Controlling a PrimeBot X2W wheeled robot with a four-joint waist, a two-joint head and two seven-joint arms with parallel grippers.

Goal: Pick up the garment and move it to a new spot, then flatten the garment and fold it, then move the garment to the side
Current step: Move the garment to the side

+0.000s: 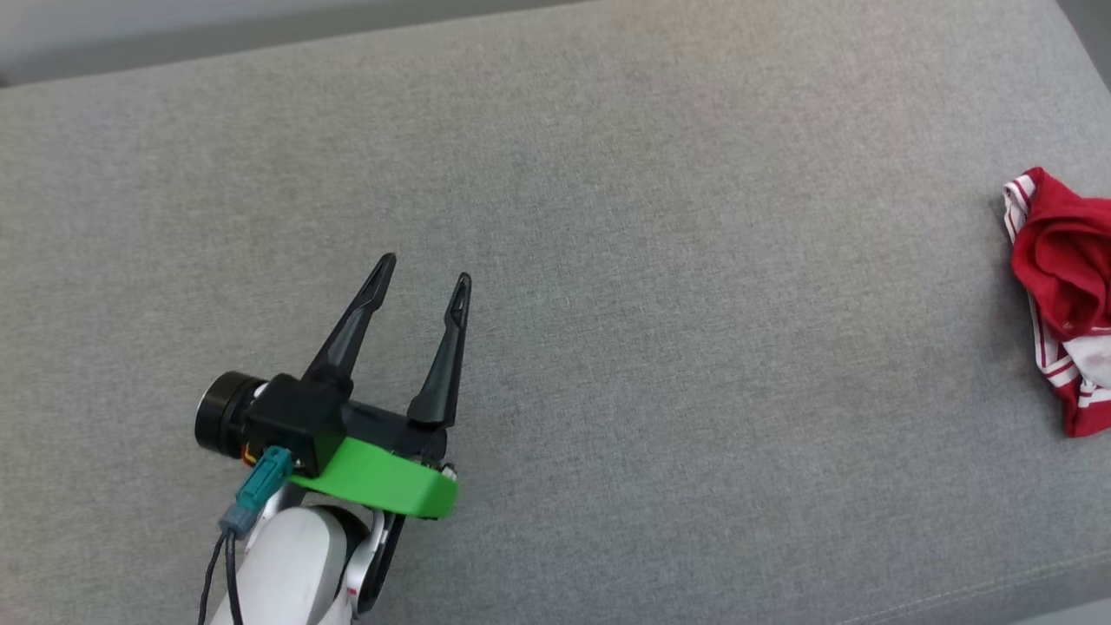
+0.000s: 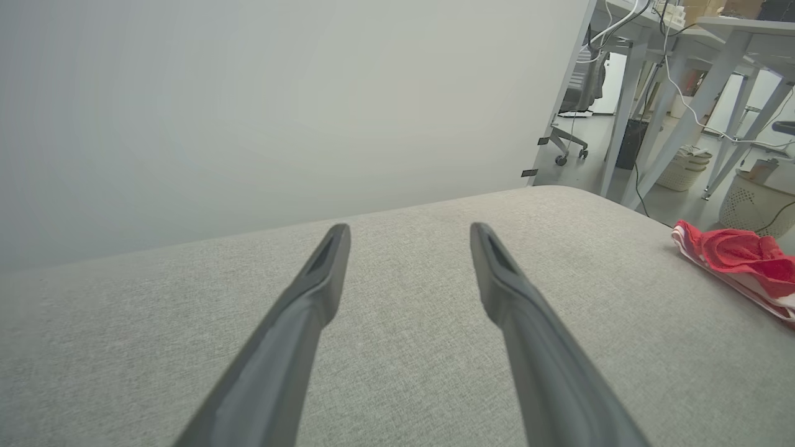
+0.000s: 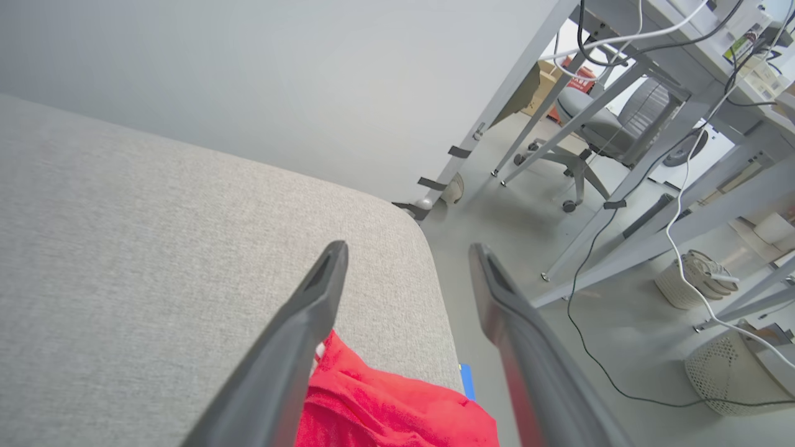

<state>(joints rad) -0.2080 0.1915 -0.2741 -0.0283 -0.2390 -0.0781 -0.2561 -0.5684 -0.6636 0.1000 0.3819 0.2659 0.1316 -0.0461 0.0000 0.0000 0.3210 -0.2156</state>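
Observation:
The garment [image 1: 1063, 286] lies crumpled in a red heap with red-white striped trim at the far right edge of the grey cushioned surface [image 1: 608, 217]. In the left wrist view the garment [image 2: 739, 254] sits far to the right. My left gripper [image 1: 425, 267] hovers open over bare fabric at the lower left, well away from it, and its fingers spread wide with nothing between them [image 2: 410, 226]. My right gripper [image 3: 408, 245] is open above the cushion's rounded corner. The garment [image 3: 385, 410] bunches below, near the base of its left finger, with nothing held.
A pale wall [image 2: 248, 93] runs behind the cushion. Past the cushion's right edge the floor drops away, with grey desk legs [image 3: 621, 205], an office chair [image 3: 596, 130], loose cables [image 3: 590, 347] and white baskets [image 3: 726, 379].

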